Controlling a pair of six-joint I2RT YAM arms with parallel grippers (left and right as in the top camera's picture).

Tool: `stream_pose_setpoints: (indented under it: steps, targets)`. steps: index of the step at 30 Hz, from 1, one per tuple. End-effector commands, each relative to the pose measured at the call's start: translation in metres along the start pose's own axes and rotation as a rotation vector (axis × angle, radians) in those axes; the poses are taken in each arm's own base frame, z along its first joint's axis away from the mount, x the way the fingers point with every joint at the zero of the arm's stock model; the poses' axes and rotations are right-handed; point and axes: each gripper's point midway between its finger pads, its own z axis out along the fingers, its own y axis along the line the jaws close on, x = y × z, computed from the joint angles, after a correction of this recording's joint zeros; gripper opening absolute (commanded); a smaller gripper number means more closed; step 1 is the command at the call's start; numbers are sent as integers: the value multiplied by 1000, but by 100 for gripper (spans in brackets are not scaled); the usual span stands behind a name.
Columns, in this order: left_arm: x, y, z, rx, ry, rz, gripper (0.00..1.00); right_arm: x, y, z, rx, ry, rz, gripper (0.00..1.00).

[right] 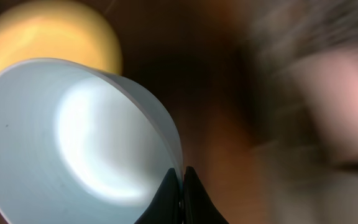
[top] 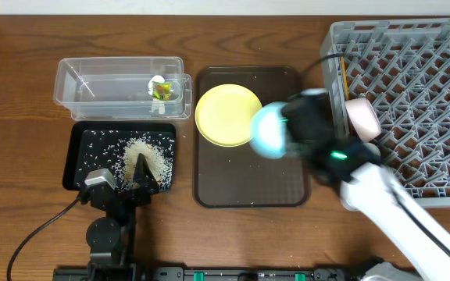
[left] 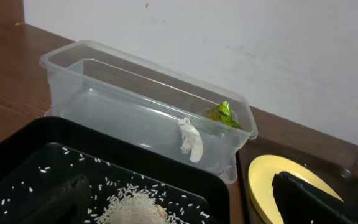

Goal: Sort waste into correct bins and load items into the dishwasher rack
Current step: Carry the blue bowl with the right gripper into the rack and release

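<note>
Bowl (top: 270,130), light blue, hangs centre-right in the overhead view beside the rack (top: 412,101), its thin rim pinched by the right end effector (right: 181,186). So slight an edge grip could let it swing, slip, or knock the pink-lined bowl (top: 362,117). Left end effector (top: 123,186) rests spread, lower left.

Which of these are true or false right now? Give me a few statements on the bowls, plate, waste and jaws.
1. Right jaws are shut on the light-blue bowl rim. True.
2. The green-and-yellow wrapper is in the clear tub. True.
3. The white bowl with pinkish inside is in the dishwasher rack. True.
4. The pale-yellow plate is in the dishwasher rack. False: it lies on the dark brown serving tray.
5. The rice grains lie in the clear tub. False: they are in the black tray.
6. Left jaws are shut. False: they stand wide open.
</note>
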Motion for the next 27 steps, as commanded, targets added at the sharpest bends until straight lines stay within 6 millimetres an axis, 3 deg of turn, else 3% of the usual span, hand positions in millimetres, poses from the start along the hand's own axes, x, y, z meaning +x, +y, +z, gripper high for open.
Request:
stream_pose_setpoints:
  steps: [1,4,6,13,19,27]
  targets:
    - [17,7,2,-21,38,-1,95,-52,-108,-46,442,-258,50,1]
    - [16,7,2,-21,38,-1,96,-66,-174,-81,706,-340,126,1]
    - [17,7,2,-21,38,-1,95,-68,-203,-90,813,-345,159,1]
    - [17,7,2,-21,38,-1,95,-58,-266,-82,1018,-260,240,1]
    - [17,7,2,-21,38,-1,95,-60,-289,-46,1083,-129,118,1]
    - [17,7,2,-21,38,-1,96,-42,-282,10,1057,32,-21,1]
